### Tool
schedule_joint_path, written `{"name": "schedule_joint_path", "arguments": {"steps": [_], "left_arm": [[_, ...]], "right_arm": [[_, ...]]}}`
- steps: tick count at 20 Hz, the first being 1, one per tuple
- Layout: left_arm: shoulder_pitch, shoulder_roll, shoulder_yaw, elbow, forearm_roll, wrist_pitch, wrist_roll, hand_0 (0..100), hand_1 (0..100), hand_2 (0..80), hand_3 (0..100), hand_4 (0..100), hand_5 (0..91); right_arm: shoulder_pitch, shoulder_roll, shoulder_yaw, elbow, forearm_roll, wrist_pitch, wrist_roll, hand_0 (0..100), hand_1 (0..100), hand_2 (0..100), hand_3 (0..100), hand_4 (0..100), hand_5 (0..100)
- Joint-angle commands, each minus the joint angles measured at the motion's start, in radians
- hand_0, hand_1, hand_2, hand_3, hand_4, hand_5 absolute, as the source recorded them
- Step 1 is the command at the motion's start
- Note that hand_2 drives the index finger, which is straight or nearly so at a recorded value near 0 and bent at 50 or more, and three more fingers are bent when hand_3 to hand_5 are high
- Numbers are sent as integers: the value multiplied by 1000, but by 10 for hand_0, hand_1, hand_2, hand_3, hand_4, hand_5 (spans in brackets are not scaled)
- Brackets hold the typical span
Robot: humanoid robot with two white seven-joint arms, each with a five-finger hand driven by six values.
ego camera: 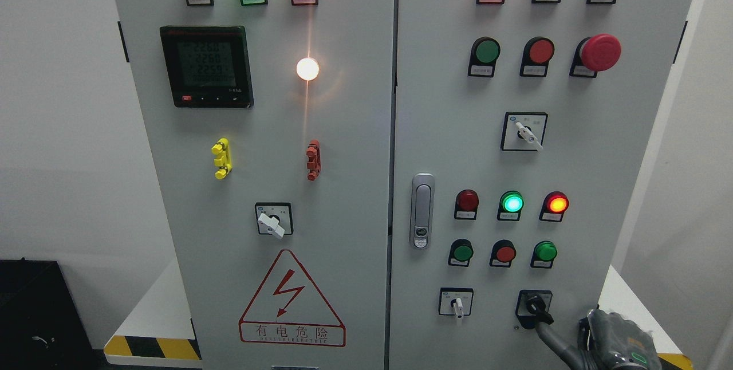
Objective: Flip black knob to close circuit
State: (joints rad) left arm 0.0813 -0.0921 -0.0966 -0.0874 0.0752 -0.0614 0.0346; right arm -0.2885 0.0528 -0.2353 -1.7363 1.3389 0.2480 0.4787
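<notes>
The right hand (607,338) sits at the lower right. One grey finger (550,338) touches the small black rotary knob (537,304); the other fingers' state cannot be determined.

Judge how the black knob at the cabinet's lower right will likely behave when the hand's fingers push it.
The black knob sits in a plate fixed to the cabinet door, so it will probably pivot, not slide or lift. Its lever is short and smooth-looking, so the right hand's fingers may slip off. It looks like stiff plastic, unlikely to bend.
</notes>
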Motion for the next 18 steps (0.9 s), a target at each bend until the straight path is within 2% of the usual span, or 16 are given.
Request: {"name": "schedule_joint_path", "arguments": {"steps": [1, 6, 10, 12, 18], "left_arm": [[0, 0, 0, 0, 0, 0, 1, 120, 556, 0, 0, 0, 0], [0, 0, 0, 0, 0, 0, 1, 120, 556, 0, 0, 0, 0], [0, 0, 0, 0, 0, 0, 1, 120, 556, 0, 0, 0, 0], [0, 0, 0, 0, 0, 0, 1, 120, 556, 0, 0, 0, 0], [0, 0, 0, 0, 0, 0, 1, 120, 556, 0, 0, 0, 0]], "right_arm": [[11, 38, 17, -15, 2, -35, -3, 0, 0, 890, 1000, 922, 909], [34, 58, 86, -14, 2, -33, -14, 0, 0, 888, 1000, 921, 907], [43, 71, 128, -15, 0, -35, -45, 0, 0, 885, 1000, 919, 906], [46, 81, 137, -28, 0, -35, -48, 0, 0, 881, 1000, 918, 906], [98, 81, 139, -112, 0, -32, -37, 0, 0, 858, 1000, 902, 899]]}}
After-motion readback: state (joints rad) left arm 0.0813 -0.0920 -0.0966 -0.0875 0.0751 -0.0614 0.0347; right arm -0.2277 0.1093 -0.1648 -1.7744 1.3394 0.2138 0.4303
